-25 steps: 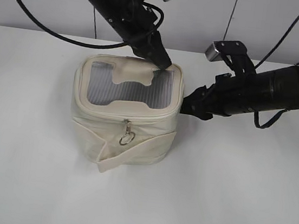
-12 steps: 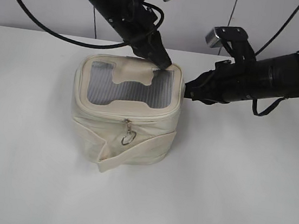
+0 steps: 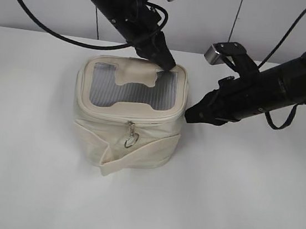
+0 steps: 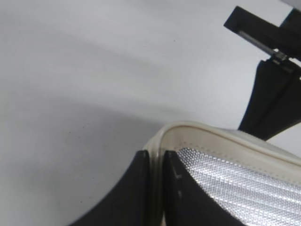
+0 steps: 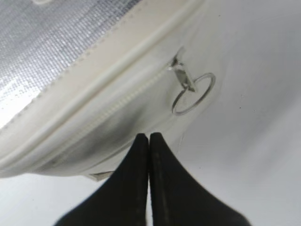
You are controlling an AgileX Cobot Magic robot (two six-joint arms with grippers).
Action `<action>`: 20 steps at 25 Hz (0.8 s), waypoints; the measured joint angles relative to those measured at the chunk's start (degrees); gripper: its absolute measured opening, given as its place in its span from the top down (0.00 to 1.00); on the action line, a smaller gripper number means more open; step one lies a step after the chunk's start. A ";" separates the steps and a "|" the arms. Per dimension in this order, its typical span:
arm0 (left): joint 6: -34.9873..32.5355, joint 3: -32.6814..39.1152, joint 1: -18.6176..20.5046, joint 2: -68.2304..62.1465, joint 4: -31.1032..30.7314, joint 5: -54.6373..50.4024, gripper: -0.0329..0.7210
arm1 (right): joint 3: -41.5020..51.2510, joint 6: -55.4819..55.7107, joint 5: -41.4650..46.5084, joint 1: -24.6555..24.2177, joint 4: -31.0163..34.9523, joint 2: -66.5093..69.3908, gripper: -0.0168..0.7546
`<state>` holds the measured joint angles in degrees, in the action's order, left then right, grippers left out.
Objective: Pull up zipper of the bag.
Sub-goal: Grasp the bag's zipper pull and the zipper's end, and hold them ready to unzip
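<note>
Cream bag [image 3: 128, 114] sat mid-table [image 3: 242, 204], its zipper [image 5: 113, 107] running round the lid edge with a ring pull [image 5: 193, 93] hanging off a slider. Your left gripper [image 4: 156, 162] had its fingers pinched on the lid's rear rim. Your right gripper [image 5: 149, 139] had its fingers together, just beside the bag's side, the ring pull lying near and clear of the tips.

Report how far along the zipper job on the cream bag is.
Done: the left end effector is shut on the lid's back rim, steadying the bag. In hand: the right end effector, shut and empty, sits beside the bag's right side, near the ring pull but apart from it. Left: gripping that ring and drawing the slider along the zipper; how much track is closed cannot be told.
</note>
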<state>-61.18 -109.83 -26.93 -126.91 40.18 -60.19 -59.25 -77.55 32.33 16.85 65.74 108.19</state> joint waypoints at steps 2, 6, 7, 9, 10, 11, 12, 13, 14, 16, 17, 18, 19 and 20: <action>0.19 0.00 0.00 0.00 -0.07 0.00 0.89 | -0.01 2.33 0.23 0.00 -0.29 -0.30 0.97; 0.59 0.00 0.00 0.00 -0.06 0.05 0.89 | 0.05 4.23 0.00 0.00 -0.29 -0.36 0.80; 0.68 0.00 0.00 0.00 -0.06 0.05 0.89 | 0.10 4.48 -0.36 0.00 -0.29 -0.36 0.71; 0.73 0.00 0.00 0.00 -0.12 0.05 0.89 | 0.10 4.76 -1.37 0.00 0.25 -0.36 0.56; 0.73 0.00 0.00 0.00 -0.12 0.06 0.89 | 0.10 4.75 -1.96 0.00 0.82 -0.31 0.52; 0.73 0.00 0.00 0.00 -0.12 0.11 0.89 | 0.10 4.75 -2.57 0.00 1.32 -0.12 0.50; 0.73 0.00 0.00 0.00 -0.12 0.11 0.89 | 0.10 4.75 -3.21 0.00 1.89 0.06 0.49; 0.79 0.00 0.00 0.00 -0.12 0.11 0.89 | 0.10 4.44 -3.80 0.12 2.52 0.27 0.49; 0.79 0.00 0.00 0.00 -0.12 0.11 0.89 | 0.10 3.64 -4.19 0.26 3.15 0.50 0.49; 0.79 0.00 0.00 0.00 -0.16 0.11 0.89 | 0.10 1.53 -5.08 0.81 5.61 0.97 0.49; 0.79 0.00 0.00 0.00 -0.23 0.25 0.89 | -0.01 0.47 -5.94 1.10 6.90 1.24 0.49; 0.79 0.00 0.00 0.00 -0.29 0.29 0.89 | -0.31 -0.34 -6.62 1.43 7.69 1.73 0.49; 0.79 0.00 0.00 0.00 -0.35 0.41 0.89 | -1.07 -0.85 -7.26 1.66 8.24 2.29 0.49; 0.79 0.00 0.00 0.00 -0.48 0.54 0.89 | -2.04 -0.92 -7.75 1.92 8.61 3.14 0.49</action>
<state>-60.39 -109.83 -26.93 -126.91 39.71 -59.66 -61.30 -78.47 24.58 18.77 74.36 111.34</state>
